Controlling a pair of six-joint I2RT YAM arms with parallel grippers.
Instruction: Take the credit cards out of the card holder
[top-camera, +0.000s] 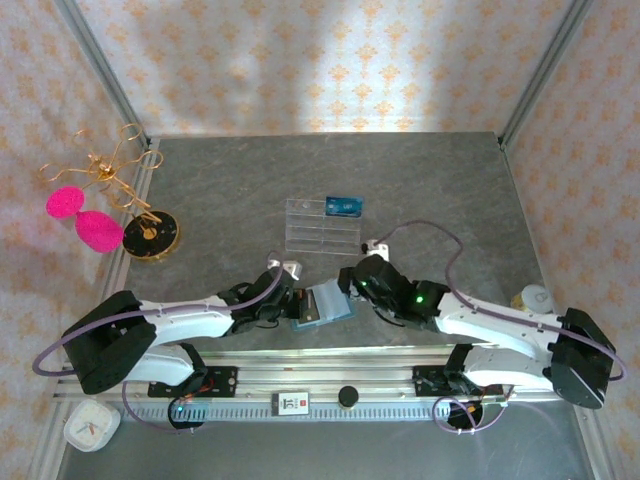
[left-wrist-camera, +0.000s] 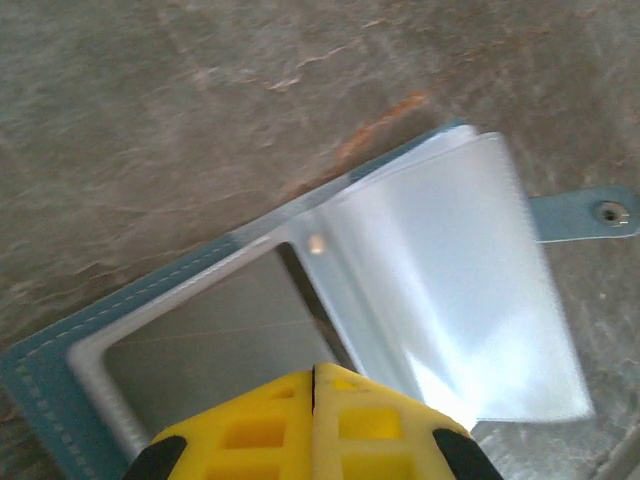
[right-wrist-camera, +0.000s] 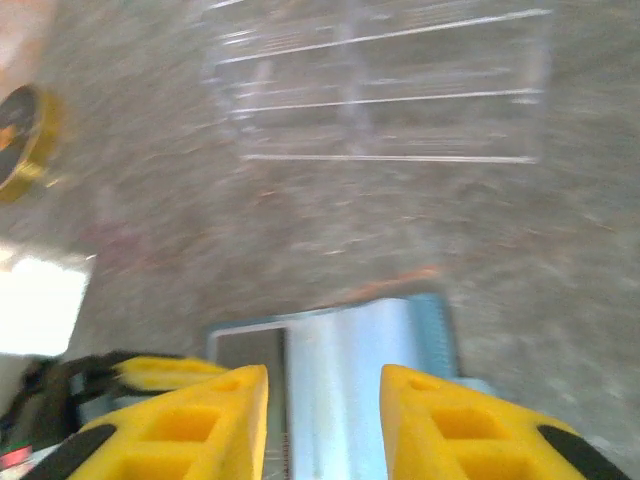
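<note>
Teal-blue and lying open, the card holder (top-camera: 325, 303) sits on the grey stone-look bench (top-camera: 450, 180) close to its near edge, directly between the two arms. The left fingers (left-wrist-camera: 260, 430) are clenched flat together on the holder's left-hand flap, pinning that side. The stitched teal border and a windowed pocket (left-wrist-camera: 215, 335) spread out ahead of them. The right fingers (right-wrist-camera: 200, 420) stand parted, gripping nothing. They hover at the holder's right-hand half, with its pale panel showing in the gap between them.

The holder's long axis runs left to right across the bench, from one arm toward the other. The leaf of clear plastic sleeves (left-wrist-camera: 440, 280) therefore fans toward the right arm, which is the nearer of the two to them. Any draw would likely go along that axis, away from the pinned flap. A teal snap tab (left-wrist-camera: 590, 212) sticks out from the flap opposite the left fingers.

The lining is pale blue-grey and glossy, catching the light. Glare and blur in the wrist views make it hard to tell whether any sleeve holds a card. One credit card (top-camera: 343, 206), blue with pale marks, lies on the top tier of a clear acrylic stand (top-camera: 322, 232) farther back on the bench, well apart from the holder.
</note>
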